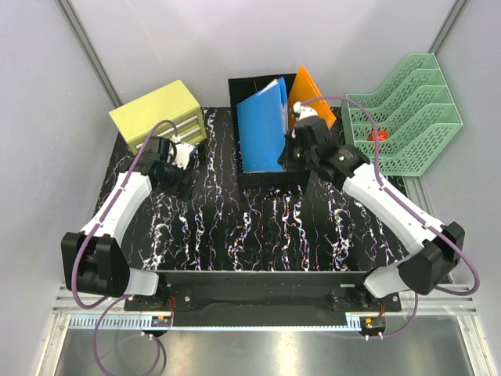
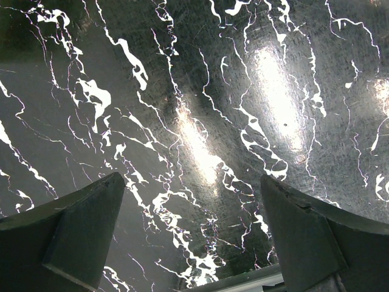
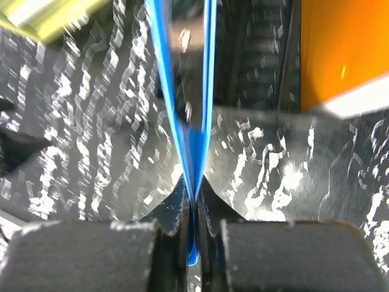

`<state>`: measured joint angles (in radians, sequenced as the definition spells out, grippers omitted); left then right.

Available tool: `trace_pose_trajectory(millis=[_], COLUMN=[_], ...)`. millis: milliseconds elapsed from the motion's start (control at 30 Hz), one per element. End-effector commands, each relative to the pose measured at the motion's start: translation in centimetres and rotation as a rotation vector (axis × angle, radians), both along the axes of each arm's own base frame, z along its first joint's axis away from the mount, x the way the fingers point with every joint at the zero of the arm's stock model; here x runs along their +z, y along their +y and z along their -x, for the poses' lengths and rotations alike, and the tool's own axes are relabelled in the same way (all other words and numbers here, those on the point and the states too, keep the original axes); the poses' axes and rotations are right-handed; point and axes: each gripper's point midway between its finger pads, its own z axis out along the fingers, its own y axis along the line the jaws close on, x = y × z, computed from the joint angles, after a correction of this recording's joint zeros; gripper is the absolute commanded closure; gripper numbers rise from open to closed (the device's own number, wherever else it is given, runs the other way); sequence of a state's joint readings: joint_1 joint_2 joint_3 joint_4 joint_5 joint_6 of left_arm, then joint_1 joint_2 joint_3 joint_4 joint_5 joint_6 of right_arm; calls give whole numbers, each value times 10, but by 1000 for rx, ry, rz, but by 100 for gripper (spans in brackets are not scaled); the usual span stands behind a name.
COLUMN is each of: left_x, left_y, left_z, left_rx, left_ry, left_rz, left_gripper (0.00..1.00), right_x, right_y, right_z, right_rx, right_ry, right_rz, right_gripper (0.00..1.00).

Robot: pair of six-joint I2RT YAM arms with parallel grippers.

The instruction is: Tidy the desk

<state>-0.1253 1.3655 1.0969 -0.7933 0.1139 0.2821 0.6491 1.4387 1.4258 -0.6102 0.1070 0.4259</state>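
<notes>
- The desk (image 1: pixel 250 235), black with white veins, fills the middle of the top view, from the arm bases to the back wall
- A black mesh file holder (image 1: pixel 235 133) stands at its far middle, with a blue folder (image 1: pixel 262 129) leaning inside and an orange folder (image 1: pixel 309 92) just beside it on the right
- A yellow drawer unit (image 1: pixel 156 113) sits at the far left corner and a green tray stack (image 1: pixel 407 117) at the far right
- The blue folder is pinched only at a thin edge, so it may slip free, swing or flop open once it is lifted
- If it is pulled sideways rather than upward, it may catch the holder's wall and drag or tip the holder, or knock the orange folder
- The right wrist view is blurred, so the depth of the grip is hard to judge
- The right pincer (image 3: pixel 193 204) is closed narrow on the blue folder, whose two blue sheets converge between its fingers
- The left pincer (image 2: pixel 191 243) is spread wide and holds nothing; it hangs over bare desk near the drawer unit, apparently touching nothing
</notes>
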Motion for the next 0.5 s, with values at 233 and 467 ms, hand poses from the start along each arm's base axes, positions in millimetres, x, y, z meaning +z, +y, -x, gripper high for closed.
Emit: trace_pose_trajectory(millis=[233,467], left_x=[12,9], left_y=[-10,-10], left_z=[-9,-7], left_rx=[-10,-11], left_ry=[-43,-34], left_rz=[34,33], left_gripper=[1,1], right_x=[29,58], right_y=[6,16], right_z=[-18,-41], right_rx=[-8,-12], right_ry=[70,4], right_rz=[114,119], right_gripper=[96,72])
